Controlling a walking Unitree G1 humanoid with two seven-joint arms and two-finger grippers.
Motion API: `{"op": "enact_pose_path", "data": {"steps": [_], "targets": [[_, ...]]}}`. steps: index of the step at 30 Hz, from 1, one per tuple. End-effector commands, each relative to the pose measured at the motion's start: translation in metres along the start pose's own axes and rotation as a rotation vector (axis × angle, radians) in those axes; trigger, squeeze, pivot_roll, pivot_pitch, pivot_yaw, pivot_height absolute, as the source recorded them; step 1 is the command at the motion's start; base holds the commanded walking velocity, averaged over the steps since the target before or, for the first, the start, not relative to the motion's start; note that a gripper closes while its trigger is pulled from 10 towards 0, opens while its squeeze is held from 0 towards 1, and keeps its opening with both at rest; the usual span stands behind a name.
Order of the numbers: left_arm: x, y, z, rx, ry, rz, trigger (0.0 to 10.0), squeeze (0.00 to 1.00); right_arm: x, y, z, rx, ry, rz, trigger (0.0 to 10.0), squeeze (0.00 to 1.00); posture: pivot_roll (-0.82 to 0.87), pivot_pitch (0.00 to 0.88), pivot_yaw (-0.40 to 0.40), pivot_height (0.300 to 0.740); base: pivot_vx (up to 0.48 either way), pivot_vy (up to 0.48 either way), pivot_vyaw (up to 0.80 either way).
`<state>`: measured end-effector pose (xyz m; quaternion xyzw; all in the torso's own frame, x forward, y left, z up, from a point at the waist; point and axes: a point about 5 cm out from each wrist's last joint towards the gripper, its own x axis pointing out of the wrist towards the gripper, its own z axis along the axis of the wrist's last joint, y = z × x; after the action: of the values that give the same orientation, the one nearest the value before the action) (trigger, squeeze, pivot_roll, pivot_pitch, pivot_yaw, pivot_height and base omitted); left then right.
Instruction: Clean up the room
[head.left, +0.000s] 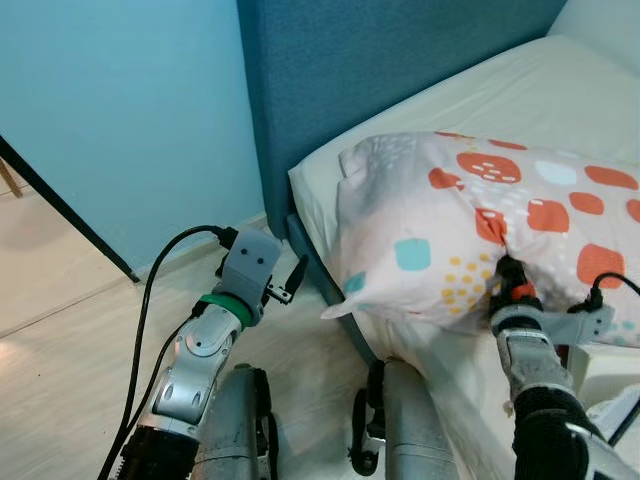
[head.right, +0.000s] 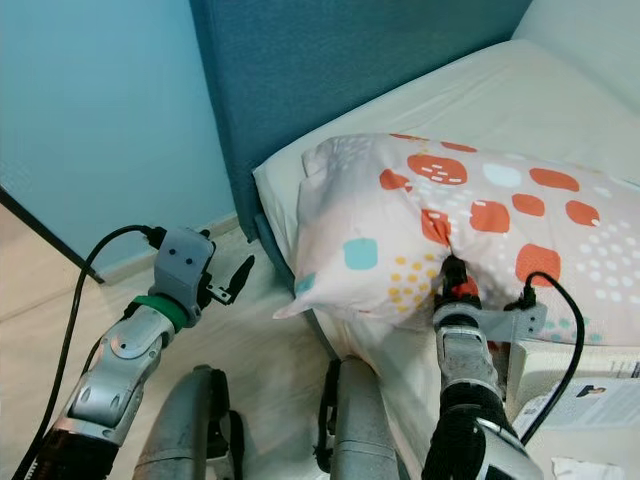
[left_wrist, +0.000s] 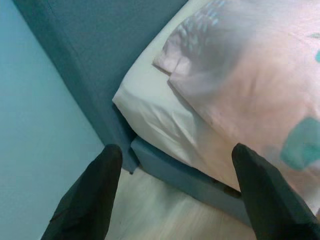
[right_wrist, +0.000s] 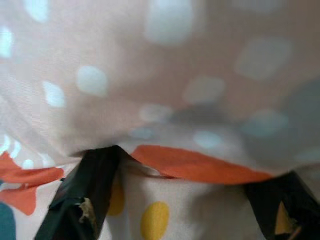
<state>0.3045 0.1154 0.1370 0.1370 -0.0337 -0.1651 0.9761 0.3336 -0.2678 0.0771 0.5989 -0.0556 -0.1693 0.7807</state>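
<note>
Placing step: right gripper (head.left: 508, 282) presses into the patterned pillow (head.left: 470, 235) on the bed (head.left: 520, 95); next, release toward twelve o'clock; left gripper (left_wrist: 175, 195) spread, idle.

Your left arm (head.left: 200, 360), at the lower left of the head views, is silver with a green ring at the wrist, a grey camera block and a looping black cable. Your right arm (head.left: 545, 390), lower right, shows black sleeving and a red-orange mark.
</note>
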Motion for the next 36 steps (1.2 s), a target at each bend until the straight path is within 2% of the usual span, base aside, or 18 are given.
{"op": "enact_pose_path", "data": {"steps": [1,4,18,20,21,22,24,27,28,30,32,33,34,35,36], "targets": [[-0.005,-0.001,-0.008,0.009,0.042,-0.001,10.0,0.00,0.003,0.006,0.004,0.009,-0.023,0.034,0.0,0.00,0.12,0.299,0.029,0.622,0.000,0.000,0.00],[-0.007,-0.001,-0.009,0.008,0.049,0.006,10.0,0.00,0.006,0.013,0.006,-0.004,-0.038,0.073,0.0,0.00,0.11,0.301,0.026,0.622,0.000,0.000,0.00],[-0.003,-0.002,-0.007,0.011,0.051,0.002,10.0,0.00,0.009,0.023,0.017,-0.122,-0.091,0.144,0.0,0.00,0.09,0.272,0.029,0.622,0.000,0.000,0.00],[-0.001,-0.002,-0.007,0.011,0.047,0.006,10.0,0.00,0.012,0.035,0.022,-0.266,-0.102,0.210,0.0,0.00,0.08,0.263,0.026,0.622,0.000,0.000,0.00],[0.000,-0.002,-0.006,0.011,0.045,0.009,10.0,0.00,0.014,0.050,0.026,-0.367,-0.112,0.283,0.0,0.00,0.08,0.260,0.025,0.622,0.000,0.000,0.00],[0.001,-0.001,-0.006,0.011,0.043,0.011,10.0,0.00,0.016,0.060,0.028,-0.431,-0.117,0.332,0.0,0.00,0.07,0.257,0.024,0.622,0.000,0.000,0.00],[0.001,-0.001,-0.006,0.010,0.043,0.012,10.0,0.00,0.016,0.065,0.029,-0.463,-0.121,0.359,0.0,0.00,0.07,0.257,0.024,0.622,0.000,0.000,0.00],[0.006,0.001,-0.003,0.010,0.030,0.020,10.0,0.00,0.017,0.099,0.030,-0.647,-0.116,0.541,0.0,0.00,0.05,0.245,0.020,0.622,0.000,0.000,0.00],[0.006,0.001,-0.003,0.010,0.030,0.020,10.0,0.00,0.017,0.099,0.030,-0.647,-0.116,0.541,0.0,0.00,0.05,0.245,0.020,0.622,0.000,0.000,0.00],[0.011,0.007,0.005,0.022,-0.004,0.035,10.0,0.00,0.014,0.128,0.029,-0.781,-0.097,0.707,0.0,0.00,0.04,0.240,0.016,0.622,0.000,0.000,0.00],[0.011,0.007,0.005,0.022,-0.004,0.035,10.0,0.00,0.014,0.128,0.029,-0.781,-0.097,0.707,0.0,0.00,0.04,0.240,0.016,0.622,0.000,0.000,0.00],[0.012,0.010,0.010,0.034,-0.026,0.041,10.0,0.00,0.012,0.138,0.028,-0.833,-0.088,0.764,0.0,0.00,0.04,0.240,0.016,0.622,0.000,0.000,0.00],[0.012,0.010,0.010,0.034,-0.026,0.041,10.0,0.00,0.012,0.138,0.028,-0.833,-0.088,0.764,0.0,0.00,0.04,0.240,0.016,0.622,0.000,0.000,0.00],[0.015,0.018,0.018,0.033,-0.058,0.057,10.0,0.00,0.008,0.148,0.029,-0.895,-0.075,0.827,0.0,0.00,0.03,0.238,0.010,0.622,0.000,0.000,0.00],[0.015,0.018,0.018,0.033,-0.058,0.057,10.0,0.00,0.008,0.148,0.029,-0.895,-0.075,0.827,0.0,0.00,0.03,0.238,0.010,0.622,0.000,0.000,0.00]]}}
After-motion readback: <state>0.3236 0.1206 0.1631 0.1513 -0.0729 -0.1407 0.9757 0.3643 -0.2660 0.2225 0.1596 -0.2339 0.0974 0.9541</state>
